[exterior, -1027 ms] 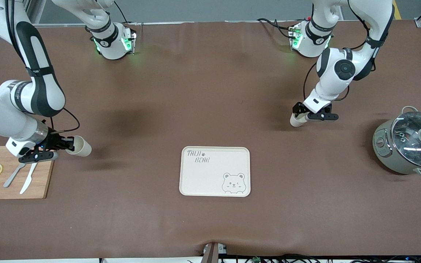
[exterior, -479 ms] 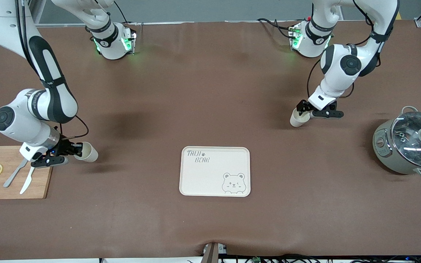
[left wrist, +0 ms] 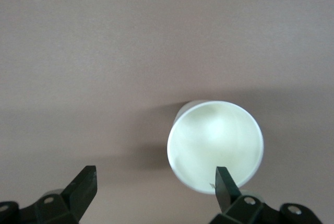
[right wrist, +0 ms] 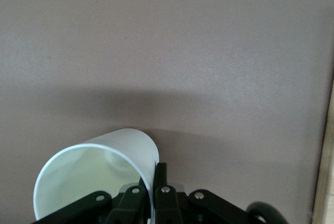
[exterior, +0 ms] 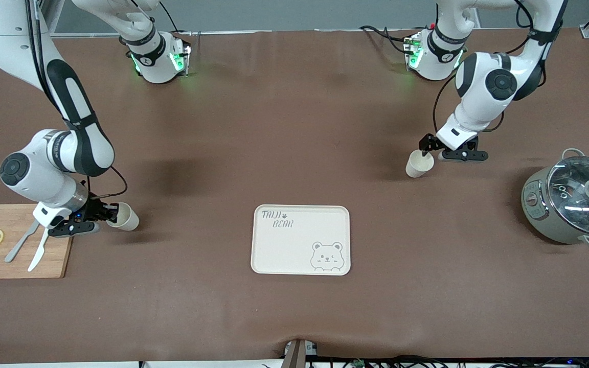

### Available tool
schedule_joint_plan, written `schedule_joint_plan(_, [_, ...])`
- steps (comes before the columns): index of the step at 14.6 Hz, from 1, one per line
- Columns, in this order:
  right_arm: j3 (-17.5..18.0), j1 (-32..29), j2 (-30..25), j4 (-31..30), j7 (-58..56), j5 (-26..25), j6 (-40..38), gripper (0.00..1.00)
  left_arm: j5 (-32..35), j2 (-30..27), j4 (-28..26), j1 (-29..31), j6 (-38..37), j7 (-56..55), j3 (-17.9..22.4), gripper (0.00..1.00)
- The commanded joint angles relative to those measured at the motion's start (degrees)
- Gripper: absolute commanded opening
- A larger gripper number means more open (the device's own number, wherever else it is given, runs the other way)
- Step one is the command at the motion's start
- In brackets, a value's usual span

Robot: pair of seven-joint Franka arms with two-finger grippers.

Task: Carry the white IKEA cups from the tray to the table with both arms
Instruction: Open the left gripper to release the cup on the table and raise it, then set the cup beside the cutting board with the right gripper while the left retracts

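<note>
Left gripper (exterior: 426,147): over its cup (exterior: 419,164), jaws wide apart, holding nothing.
That cup: stands upright on the table (exterior: 294,128), toward the left arm's end, farther from the front camera than the bear tray (exterior: 300,239).
Right gripper (exterior: 106,213): jaws pinched on the other cup's (exterior: 127,217) rim (cup tilted), beside the wooden board (exterior: 18,250).

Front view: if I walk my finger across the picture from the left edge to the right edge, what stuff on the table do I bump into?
Wooden cutting board → cup in the shut right gripper → bear tray → second cup → open left gripper → grey-green pot.
</note>
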Motion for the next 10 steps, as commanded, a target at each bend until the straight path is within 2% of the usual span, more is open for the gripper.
schedule_joint_plan(1, [-0.04,0.33,-0.38,-0.65,-0.71,1.38,0.83,0.00,-1.40,-4.18,4.06,0.59,-9.18,1.31,-0.44,1.00])
schedule_joint_plan(4, [-0.04,0.33,-0.21,-0.74,-0.71,1.38,1.87,0.00,-1.40,-5.42,10.64,1.64,-16.31,1.31,-0.44,1.00])
schedule_joint_plan(10, [-0.04,0.42,0.32,-0.74,-0.71,1.38,2.06,0.00,-1.49,-3.58,26.73,3.05,-32.75,0.43,-0.27,1.00])
